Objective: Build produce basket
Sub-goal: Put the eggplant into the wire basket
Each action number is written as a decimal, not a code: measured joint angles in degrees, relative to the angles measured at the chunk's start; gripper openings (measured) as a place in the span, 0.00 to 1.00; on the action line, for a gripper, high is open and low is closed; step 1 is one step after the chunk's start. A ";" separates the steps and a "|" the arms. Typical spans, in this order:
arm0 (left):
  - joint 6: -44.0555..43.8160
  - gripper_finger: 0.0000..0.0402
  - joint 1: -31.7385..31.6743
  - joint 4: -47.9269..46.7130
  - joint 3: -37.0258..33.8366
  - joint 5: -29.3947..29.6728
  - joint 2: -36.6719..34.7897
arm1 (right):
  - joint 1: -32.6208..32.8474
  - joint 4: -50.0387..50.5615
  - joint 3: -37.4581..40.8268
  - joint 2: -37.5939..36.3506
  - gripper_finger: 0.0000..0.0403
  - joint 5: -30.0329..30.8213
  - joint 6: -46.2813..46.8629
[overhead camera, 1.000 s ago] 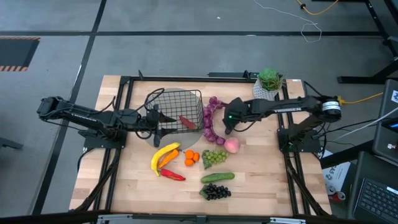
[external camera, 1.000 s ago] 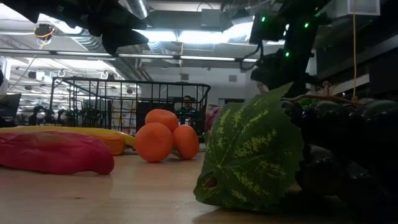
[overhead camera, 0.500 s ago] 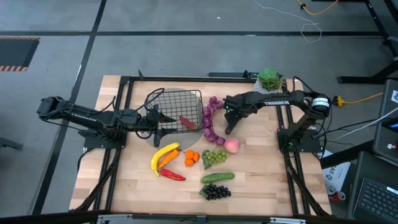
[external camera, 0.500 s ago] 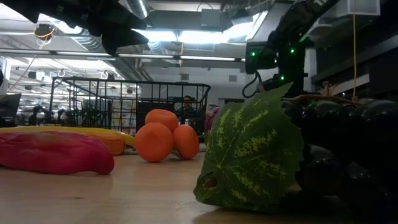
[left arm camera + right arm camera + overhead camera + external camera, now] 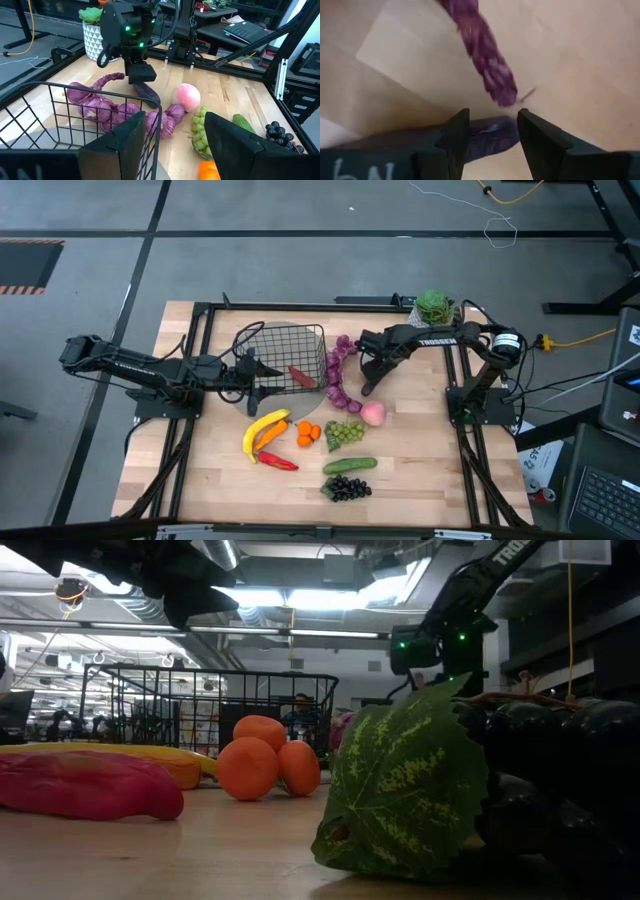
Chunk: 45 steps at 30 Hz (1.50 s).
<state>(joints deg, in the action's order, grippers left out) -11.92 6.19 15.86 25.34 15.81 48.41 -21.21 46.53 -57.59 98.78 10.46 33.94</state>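
Observation:
The black wire basket (image 5: 290, 358) stands at the table's far left and holds one red chilli (image 5: 300, 375). My left gripper (image 5: 255, 375) is open at the basket's near left corner, with both fingers above the basket. The purple string of bulbs (image 5: 340, 375) lies right of the basket. My right gripper (image 5: 365, 385) points down, open, over a dark purple eggplant, which lies between its fingers. The peach (image 5: 372, 413), banana (image 5: 262, 430), oranges (image 5: 308, 432), green grapes (image 5: 345, 432), cucumber (image 5: 350, 465), dark grapes (image 5: 347, 488) and another red chilli (image 5: 278, 461) lie on the table. My left gripper has both fingers above the basket's left side (image 5: 156, 112); I cannot tell whether either one touches it. My right gripper comes from above with the dark purple eggplant between its fingers; whether the fingers touch it, I cannot tell.
A white pot with a green plant (image 5: 432, 310) stands at the far right corner, behind my right arm. A black frame (image 5: 200, 315) runs round the tabletop. Bare wood lies along the near edge, left of the fruit.
My right gripper has sunk toward the dark purple eggplant, drifting a little toward the table's near edge. It has tipped to point more steeply down. The string and the other produce lie as before.

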 joint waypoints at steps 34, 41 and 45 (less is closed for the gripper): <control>0.52 0.50 -0.07 0.00 0.00 0.02 0.00 | 9.02 6.30 -0.01 0.00 0.42 -8.61 -18.85; 0.52 0.50 -0.05 0.01 0.00 0.04 0.01 | 9.16 0.13 -0.01 0.00 0.42 -9.03 -26.30; 0.52 0.50 -0.06 0.01 0.00 0.04 0.00 | 9.14 -0.12 -0.01 0.00 0.42 -10.37 -26.74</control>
<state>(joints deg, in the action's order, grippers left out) -11.40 6.12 15.87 25.34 15.86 48.41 -12.08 46.41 -57.60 98.78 0.09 7.20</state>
